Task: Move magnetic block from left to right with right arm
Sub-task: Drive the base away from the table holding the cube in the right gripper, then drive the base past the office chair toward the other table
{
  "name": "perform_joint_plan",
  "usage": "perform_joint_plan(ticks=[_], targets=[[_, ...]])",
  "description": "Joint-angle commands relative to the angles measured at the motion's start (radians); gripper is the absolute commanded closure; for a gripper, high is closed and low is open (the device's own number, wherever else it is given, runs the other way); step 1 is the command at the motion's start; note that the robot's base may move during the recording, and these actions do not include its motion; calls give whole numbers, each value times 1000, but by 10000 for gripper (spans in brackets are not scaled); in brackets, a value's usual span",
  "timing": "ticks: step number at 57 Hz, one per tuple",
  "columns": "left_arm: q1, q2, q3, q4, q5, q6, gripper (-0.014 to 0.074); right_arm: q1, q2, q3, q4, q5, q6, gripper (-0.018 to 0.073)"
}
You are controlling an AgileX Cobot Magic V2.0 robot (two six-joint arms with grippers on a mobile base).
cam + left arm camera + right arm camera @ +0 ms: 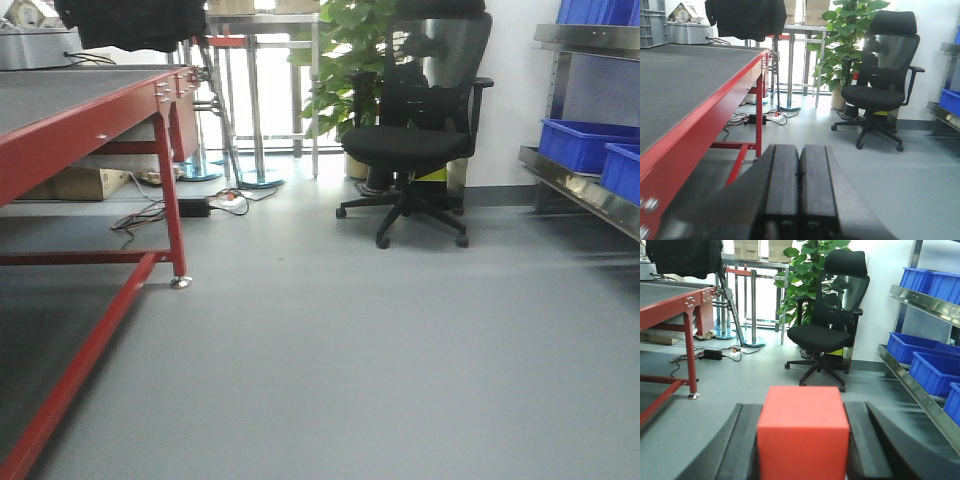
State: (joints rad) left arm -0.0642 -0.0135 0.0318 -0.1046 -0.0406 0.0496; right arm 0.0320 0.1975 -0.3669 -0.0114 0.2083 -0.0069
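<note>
While my right gripper [805,455] pinches the magnetic block [803,430] between its two dark fingers [742,447], the red cube fills the foreground of the right wrist view. It is held by its left and right faces, with its front face square to the lens. The jaws stand spread just as wide as the cube and touch nothing else; what lies beneath it is out of view.

I judge the block rigid and probably light. Its matte faces should not slip, and its sharp edges favour a flat, centred grip on opposite sides, as here. Being magnetic, it may tug toward steel if brought close.

My left gripper [799,190] has its fingers pressed together on nothing, just beside the edge of the red table [715,105].

Beyond the cube lies grey floor [760,375], then a black office chair [822,335] and a leafy plant [805,280]. Blue bins [925,360] on a steel shelf [912,385] line the right side, well apart from the block.
</note>
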Motion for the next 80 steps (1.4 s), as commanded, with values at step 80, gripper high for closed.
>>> perform_joint_plan(ticks=[80], targets=[[1,-9,9,-5,-93,2,722,-7,14,-28,-10,-90,-11,253]])
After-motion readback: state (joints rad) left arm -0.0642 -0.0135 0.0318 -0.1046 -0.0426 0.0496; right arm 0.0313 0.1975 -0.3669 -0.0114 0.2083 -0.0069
